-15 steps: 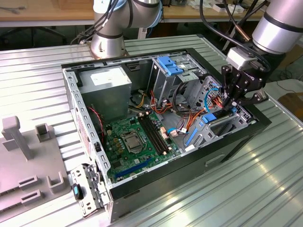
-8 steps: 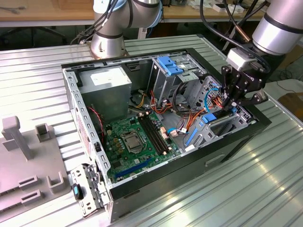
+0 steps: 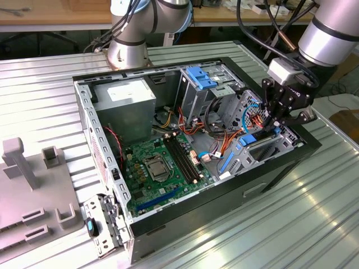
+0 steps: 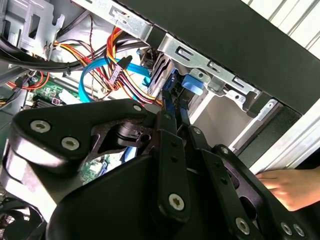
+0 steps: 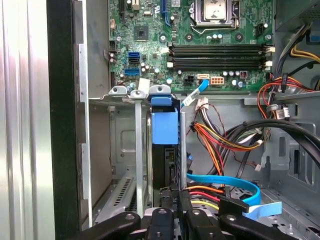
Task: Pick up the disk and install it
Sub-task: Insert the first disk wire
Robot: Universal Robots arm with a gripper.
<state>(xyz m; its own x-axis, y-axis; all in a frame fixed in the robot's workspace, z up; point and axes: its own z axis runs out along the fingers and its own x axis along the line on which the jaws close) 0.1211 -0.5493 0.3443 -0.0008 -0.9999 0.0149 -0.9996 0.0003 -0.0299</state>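
Note:
The disk (image 5: 164, 127) stands on edge in a slot of the drive bay (image 5: 117, 150) at the front corner of the open computer case (image 3: 280, 162). Its bright blue carrier faces up. In the second wrist view the disk's carrier (image 4: 192, 82) shows just beyond the black fingers (image 4: 167, 125). My gripper (image 3: 273, 124) hangs over that bay, on the exterior view's right. In both wrist views the gripper (image 5: 172, 200) (image 4: 174, 102) has its fingers drawn close together on the disk's near blue edge. The bay hides the lower part of the disk.
Orange, red and blue cables (image 5: 225, 145) crowd the space beside the bay. The motherboard (image 3: 162, 165), power supply (image 3: 126, 103) and a fixed blue bracket (image 3: 200, 75) fill the case. A person's hand (image 4: 290, 185) rests outside the case wall. A grey fixture (image 3: 33, 190) lies on the exterior view's left.

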